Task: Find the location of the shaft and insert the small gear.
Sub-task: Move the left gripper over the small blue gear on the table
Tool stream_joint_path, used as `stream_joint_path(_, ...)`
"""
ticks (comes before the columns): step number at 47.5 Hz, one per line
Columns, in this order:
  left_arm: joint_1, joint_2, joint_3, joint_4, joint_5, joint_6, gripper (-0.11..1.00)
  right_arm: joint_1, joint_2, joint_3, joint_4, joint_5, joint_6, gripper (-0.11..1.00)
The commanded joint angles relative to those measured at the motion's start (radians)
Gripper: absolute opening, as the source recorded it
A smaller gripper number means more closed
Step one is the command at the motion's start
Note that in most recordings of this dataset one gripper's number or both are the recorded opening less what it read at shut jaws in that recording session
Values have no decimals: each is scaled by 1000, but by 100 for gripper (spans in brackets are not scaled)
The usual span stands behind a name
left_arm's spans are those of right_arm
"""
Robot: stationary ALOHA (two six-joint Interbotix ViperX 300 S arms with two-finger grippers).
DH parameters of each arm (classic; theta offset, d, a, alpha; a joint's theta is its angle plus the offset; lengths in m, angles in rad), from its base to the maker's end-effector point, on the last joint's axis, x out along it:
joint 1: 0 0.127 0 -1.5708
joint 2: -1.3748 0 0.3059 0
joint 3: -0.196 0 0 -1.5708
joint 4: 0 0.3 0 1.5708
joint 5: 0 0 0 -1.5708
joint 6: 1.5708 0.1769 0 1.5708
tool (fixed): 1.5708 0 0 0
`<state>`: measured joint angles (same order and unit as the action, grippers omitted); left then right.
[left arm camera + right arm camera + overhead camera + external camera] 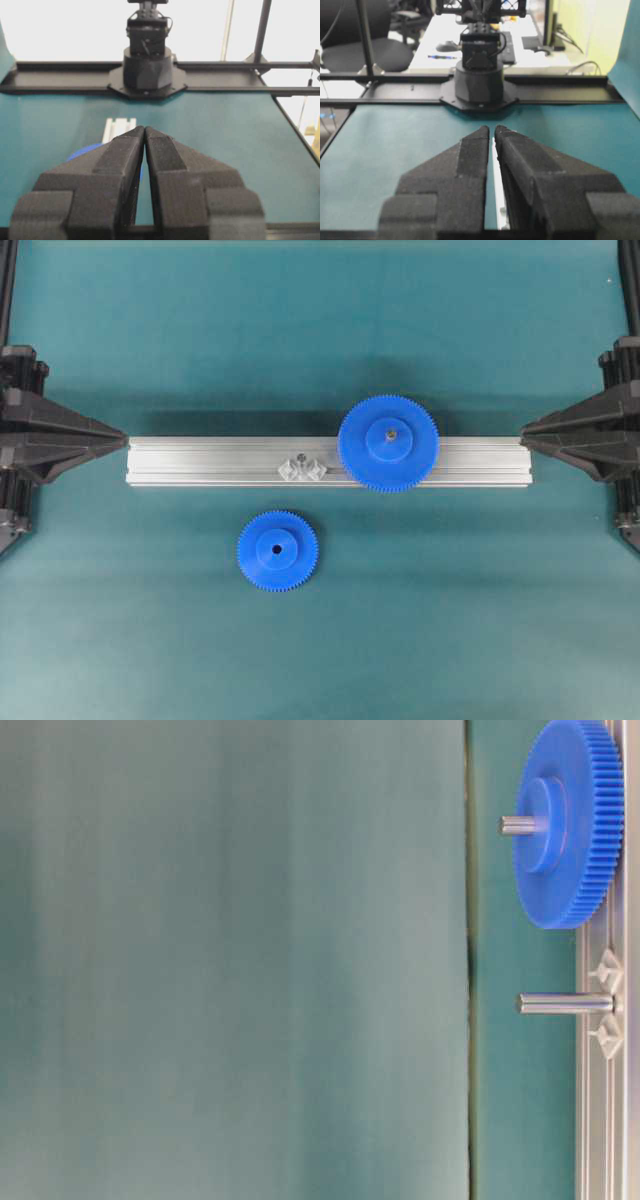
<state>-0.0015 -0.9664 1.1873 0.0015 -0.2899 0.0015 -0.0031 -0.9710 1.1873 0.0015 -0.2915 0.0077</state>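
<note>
Both the left gripper (125,436) and right gripper (523,432) sit closed and empty at the rail (200,462) ends, the small gear (277,550) lying apart from the shaft (301,462).

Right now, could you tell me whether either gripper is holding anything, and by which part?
Nothing is held. The left gripper and right gripper are shut and empty; the small gear lies free on the mat.

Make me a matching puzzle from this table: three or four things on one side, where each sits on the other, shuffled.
Things:
1. small gear
2. larger gear
3. shaft
4. left gripper

Places:
A. mounted on the rail's right part
B. at the rail's left end, empty
C. flat on the mat, off the rail
D. bare pin at mid-rail

Pairs: 1-C, 2-A, 3-D, 4-B
</note>
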Motion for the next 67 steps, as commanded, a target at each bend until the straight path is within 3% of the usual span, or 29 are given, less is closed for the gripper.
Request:
stream_joint_path(1, 5, 35, -12, 12, 34, -26, 11, 2, 15, -14, 8, -3, 0, 16)
stream_joint_path(5, 3, 57, -21, 12, 71, -54, 2, 2, 11, 2, 21, 8, 8, 20)
stream_joint_path(7, 3, 64, -28, 12, 80, -61, 0, 2, 11, 9, 25, 15, 18, 15)
stream_joint_path(15, 0, 94, -48, 12, 106, -66, 0, 0, 8, 15, 25, 48, 77, 2)
stream_joint_path(36, -32, 250, -121, 12, 245, -72, 0, -15, 8, 5, 26, 279, 92, 2)
stream_joint_path(67, -64, 603, -245, 12, 258, -69, 0, -25, 9, 8, 26, 301, 94, 2)
